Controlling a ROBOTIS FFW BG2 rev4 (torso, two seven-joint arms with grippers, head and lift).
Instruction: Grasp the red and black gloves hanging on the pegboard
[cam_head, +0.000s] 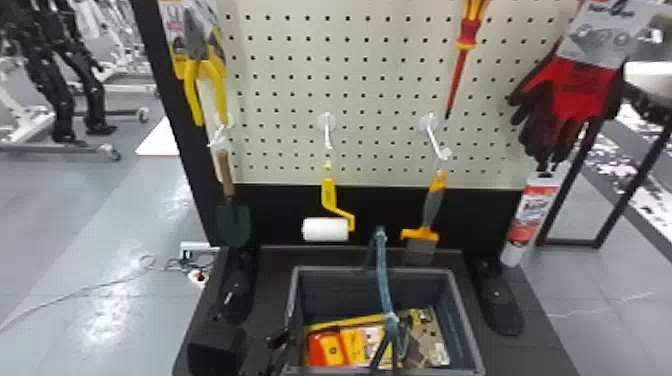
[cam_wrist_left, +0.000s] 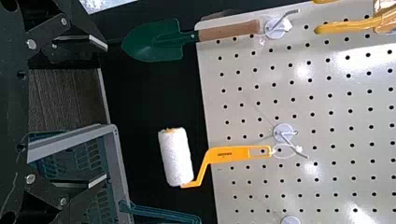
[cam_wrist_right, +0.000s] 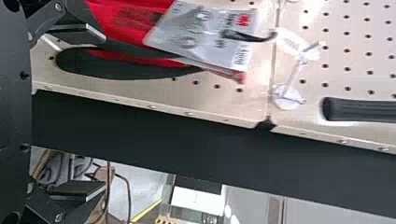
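Observation:
The red and black gloves hang by a grey card label at the pegboard's upper right corner. In the right wrist view my right gripper is open wide at the board's edge. One of its fingers lies right beside the gloves, and the other finger is well off the board. Nothing is gripped. My left gripper is open and empty, low down beside the grey bin; the left arm shows at the bin's left side.
Also on the pegboard hang yellow pliers, a red screwdriver, a green trowel, a paint roller, a scraper and a white tube. The bin below holds packaged items.

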